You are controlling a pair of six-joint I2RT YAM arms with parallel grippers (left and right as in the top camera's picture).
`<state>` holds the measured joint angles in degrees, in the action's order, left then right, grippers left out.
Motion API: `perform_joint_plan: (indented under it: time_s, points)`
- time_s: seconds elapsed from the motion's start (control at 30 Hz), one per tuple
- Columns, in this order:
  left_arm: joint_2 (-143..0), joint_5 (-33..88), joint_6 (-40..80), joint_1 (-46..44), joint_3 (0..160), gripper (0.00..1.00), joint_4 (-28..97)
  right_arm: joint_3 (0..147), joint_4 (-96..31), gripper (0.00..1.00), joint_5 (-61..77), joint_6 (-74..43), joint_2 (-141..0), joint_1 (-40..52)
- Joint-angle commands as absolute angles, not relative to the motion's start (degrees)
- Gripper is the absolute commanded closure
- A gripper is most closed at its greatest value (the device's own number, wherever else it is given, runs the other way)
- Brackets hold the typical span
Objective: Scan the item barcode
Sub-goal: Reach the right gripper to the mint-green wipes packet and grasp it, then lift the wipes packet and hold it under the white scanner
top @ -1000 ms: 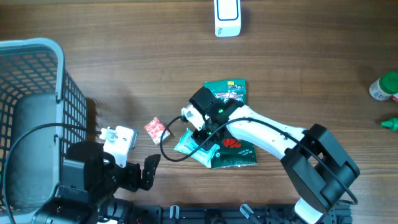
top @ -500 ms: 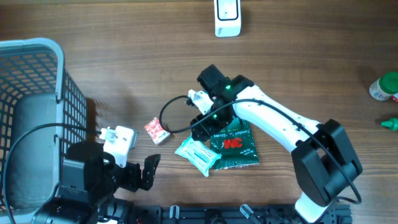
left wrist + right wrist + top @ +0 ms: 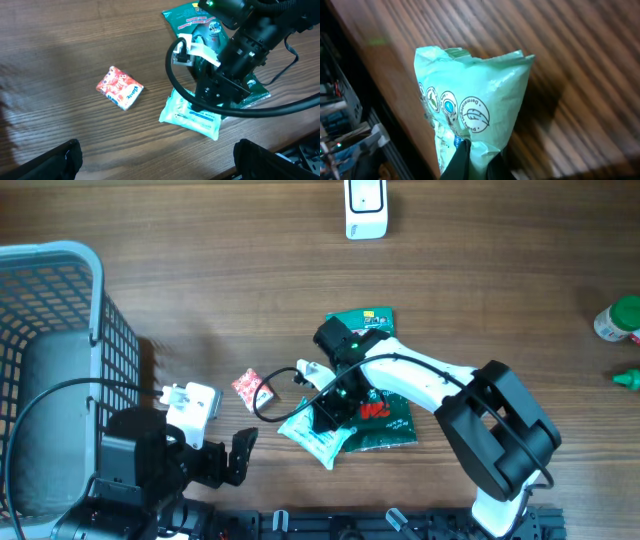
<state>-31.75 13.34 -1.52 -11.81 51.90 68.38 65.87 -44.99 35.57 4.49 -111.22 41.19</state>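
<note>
A pale teal packet [image 3: 316, 434] lies at the front middle of the table, partly over a dark green 3M pouch [image 3: 388, 423]. My right gripper [image 3: 331, 416] is down on the packet's far side, shut on its edge. In the right wrist view the packet [image 3: 470, 95] stands up from the dark fingers [image 3: 458, 164] that pinch it; no barcode shows there. The white scanner [image 3: 365, 208] stands at the table's far edge. My left gripper [image 3: 226, 459] hangs open at the front left, holding nothing, and its wrist view shows the packet [image 3: 192, 114] under the right arm.
A small red packet [image 3: 250, 388] lies left of the teal one. A grey wire basket [image 3: 60, 270] fills the left side. A green-capped bottle [image 3: 620, 319] stands at the right edge.
Half a second ago the right gripper had let go and stood farther back over the green pouch. It has come back down and shut on the teal packet. The left arm is still.
</note>
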Motion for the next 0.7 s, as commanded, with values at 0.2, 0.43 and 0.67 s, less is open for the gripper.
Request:
perform_joint_plan:
  time_s: [0.2, 0.43, 0.67]
  points:
    - [-31.5, 13.4, -2.6, -11.5, 52.0, 0.0, 68.2, 80.4, -76.6, 0.96, 37.5, -43.4, -108.5, 28.1]
    - [-31.5, 13.4, -2.6, -11.5, 52.0, 0.0, 68.2, 80.3, -92.4, 0.96, 56.0, -46.9, -108.5, 17.8]
    - [-31.5, 13.4, -2.6, -11.5, 52.0, 0.0, 68.2, 80.3, -92.4, 0.96, 61.8, -79.4, -108.5, 17.4]
